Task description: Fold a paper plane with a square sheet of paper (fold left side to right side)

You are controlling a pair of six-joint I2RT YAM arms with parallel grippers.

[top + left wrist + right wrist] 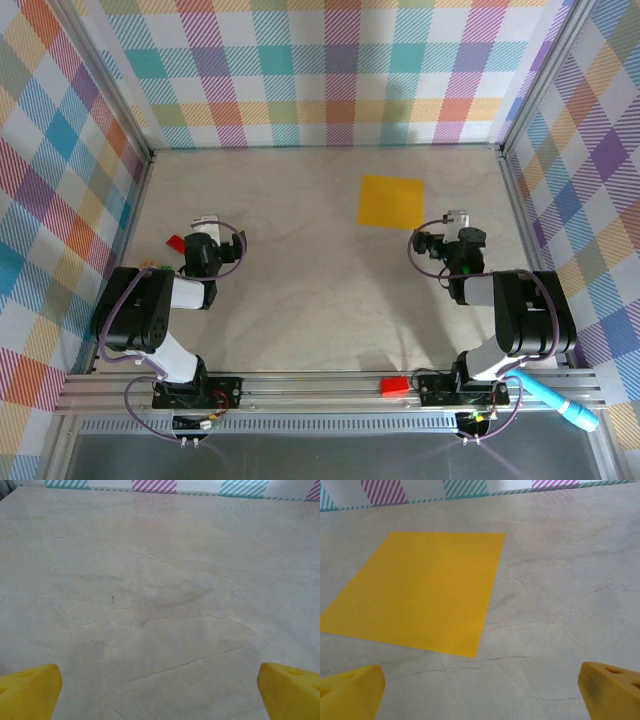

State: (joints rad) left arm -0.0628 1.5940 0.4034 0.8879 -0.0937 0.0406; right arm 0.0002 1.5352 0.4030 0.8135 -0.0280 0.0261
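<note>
— So, where is the square sheet of paper?
— It's flat and unfolded on the table, just ahead of the right gripper and off to its left. One corner points back toward the gripper, and it is clear of both fingers.
— And the jaws there?
— They're spread wide, with a yellow fingertip at each lower corner of the wrist view. There's only bare tabletop between them.
— The left gripper?
— Same there: fingers wide apart and holding nothing, over plain marbled surface. The paper is well away to its right and a little ahead.
— Anything close by?
— A small red block is just beside it on its left. A second red block sits on the rail behind the right gripper. A light blue cylinder lies behind that gripper too, off to its right.
</note>
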